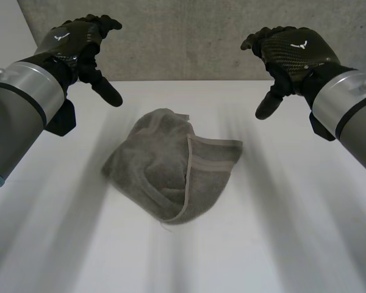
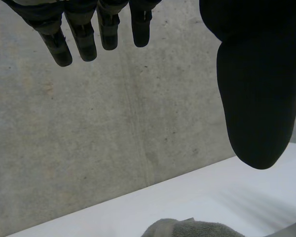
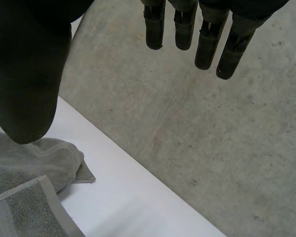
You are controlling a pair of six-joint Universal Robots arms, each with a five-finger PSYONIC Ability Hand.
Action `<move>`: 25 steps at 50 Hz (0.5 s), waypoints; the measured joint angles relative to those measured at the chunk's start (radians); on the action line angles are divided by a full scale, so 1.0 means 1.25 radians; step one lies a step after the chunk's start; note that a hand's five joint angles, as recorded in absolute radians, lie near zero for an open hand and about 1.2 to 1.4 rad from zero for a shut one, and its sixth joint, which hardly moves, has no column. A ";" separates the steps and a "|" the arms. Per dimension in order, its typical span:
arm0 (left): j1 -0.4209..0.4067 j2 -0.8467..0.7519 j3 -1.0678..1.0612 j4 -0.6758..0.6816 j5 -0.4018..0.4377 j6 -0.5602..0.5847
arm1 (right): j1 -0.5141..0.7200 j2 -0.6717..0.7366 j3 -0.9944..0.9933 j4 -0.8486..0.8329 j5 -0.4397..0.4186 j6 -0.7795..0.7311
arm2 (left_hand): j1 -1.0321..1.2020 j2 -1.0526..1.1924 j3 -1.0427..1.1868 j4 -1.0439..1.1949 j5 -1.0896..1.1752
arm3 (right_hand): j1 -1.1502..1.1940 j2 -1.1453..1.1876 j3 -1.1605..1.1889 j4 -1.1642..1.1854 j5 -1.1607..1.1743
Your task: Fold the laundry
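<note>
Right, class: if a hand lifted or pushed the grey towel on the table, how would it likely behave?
The towel lies crumpled in soft folds, so it is probably floppy and would drape if lifted. Its pile looks thick, so likely light but bulky. Pushed across the smooth white table, it would probably bunch rather than slide whole.
</note>
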 measured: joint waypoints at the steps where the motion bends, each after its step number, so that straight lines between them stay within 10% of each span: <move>1: 0.000 0.001 0.000 -0.001 -0.002 0.000 | -0.001 0.004 -0.008 0.006 0.000 0.003 | 0.000 0.000 0.000 0.000 0.000 | 0.000 0.000 0.000 0.000 0.000; 14: -0.003 0.006 -0.008 -0.025 -0.013 0.000 | -0.008 0.023 -0.029 0.026 0.014 0.009 | 0.000 0.000 0.000 0.000 0.000 | 0.000 0.000 0.000 0.000 0.000; 25: 0.007 0.016 -0.003 -0.027 -0.015 0.002 | -0.029 0.029 -0.038 0.019 0.157 0.029 | 0.000 0.000 0.000 0.000 0.000 | 0.000 0.000 0.000 0.000 0.000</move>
